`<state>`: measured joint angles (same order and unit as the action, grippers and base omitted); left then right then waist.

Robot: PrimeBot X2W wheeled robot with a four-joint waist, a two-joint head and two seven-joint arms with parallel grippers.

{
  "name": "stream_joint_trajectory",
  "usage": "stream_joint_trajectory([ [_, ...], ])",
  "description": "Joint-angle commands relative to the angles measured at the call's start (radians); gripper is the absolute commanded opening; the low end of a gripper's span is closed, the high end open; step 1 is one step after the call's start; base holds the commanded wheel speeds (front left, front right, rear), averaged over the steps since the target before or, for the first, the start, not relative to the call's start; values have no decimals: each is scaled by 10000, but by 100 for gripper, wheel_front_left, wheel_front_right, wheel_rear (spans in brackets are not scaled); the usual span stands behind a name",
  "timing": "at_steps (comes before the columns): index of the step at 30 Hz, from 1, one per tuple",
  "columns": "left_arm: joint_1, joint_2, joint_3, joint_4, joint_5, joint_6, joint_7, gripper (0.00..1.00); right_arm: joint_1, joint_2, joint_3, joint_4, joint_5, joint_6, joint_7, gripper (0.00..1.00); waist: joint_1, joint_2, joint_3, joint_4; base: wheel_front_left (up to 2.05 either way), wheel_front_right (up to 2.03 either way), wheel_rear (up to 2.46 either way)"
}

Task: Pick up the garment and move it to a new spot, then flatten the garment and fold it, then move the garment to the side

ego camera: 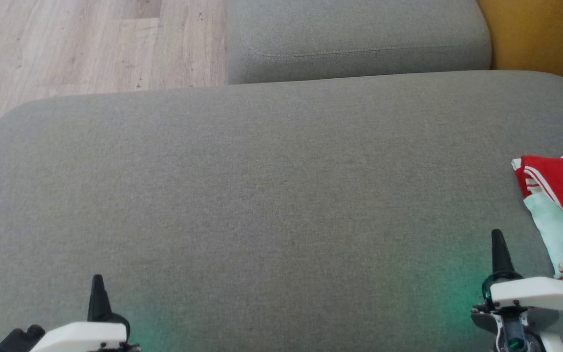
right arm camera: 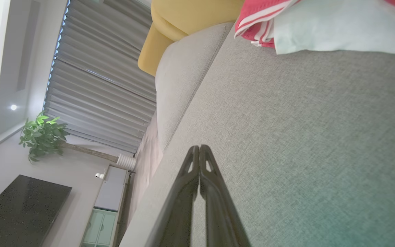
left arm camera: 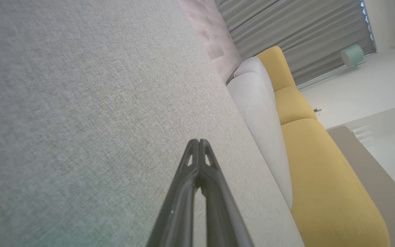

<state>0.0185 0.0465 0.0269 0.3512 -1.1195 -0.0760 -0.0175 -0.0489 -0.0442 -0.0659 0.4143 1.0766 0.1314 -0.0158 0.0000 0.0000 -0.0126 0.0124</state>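
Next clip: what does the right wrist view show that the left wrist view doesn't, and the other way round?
Right wrist view's own: the red, white and pale green garment lying on the grey cushion at the top edge, a potted plant, a dark television, a small cabinet, and the right pincer, shut.
Left wrist view's own: a pale green round object by the curtain, and the left pincer, shut.
Shared: the grey cushion, the yellow sofa and the grey curtain.

Home living room; sofa, television, houseplant
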Motion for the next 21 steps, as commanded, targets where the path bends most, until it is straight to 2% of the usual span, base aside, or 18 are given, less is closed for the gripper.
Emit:
stream_joint_trajectory([
  [1, -622, 26, 254, -392, -219, -96, 62, 0, -508, -42, 104, -429, 256, -5, 48, 0, 0, 0, 3, -2, 0, 0, 0],
  [21, -920, 31, 538, -700, -2387, -305, 639, 0, -546, -50, -167, -1016, 2604, -6, 624, 0, 0, 0, 75, -59, 0, 0, 0],
])
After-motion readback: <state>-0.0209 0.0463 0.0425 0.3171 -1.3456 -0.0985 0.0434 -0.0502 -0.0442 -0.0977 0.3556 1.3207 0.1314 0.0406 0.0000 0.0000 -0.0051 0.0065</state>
